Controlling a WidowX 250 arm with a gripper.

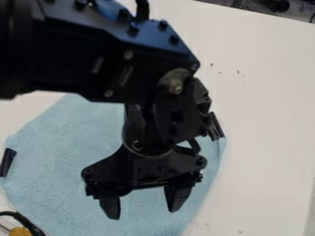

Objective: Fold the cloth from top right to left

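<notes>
Black arm (80, 57) sits nearest us, in from upper left. Below it we've got the pincer (142, 213) hanging over the lower part of the cloth, its two fingers apart, nothing between them but a view of fabric. We can't tell if the tips touch it. Light-blue cloth (64, 138) lies on the white bench (265, 120), partly hidden by the arm. Dark strip (7, 162) at its left edge in view; black cable (26, 222) at lower left.
</notes>
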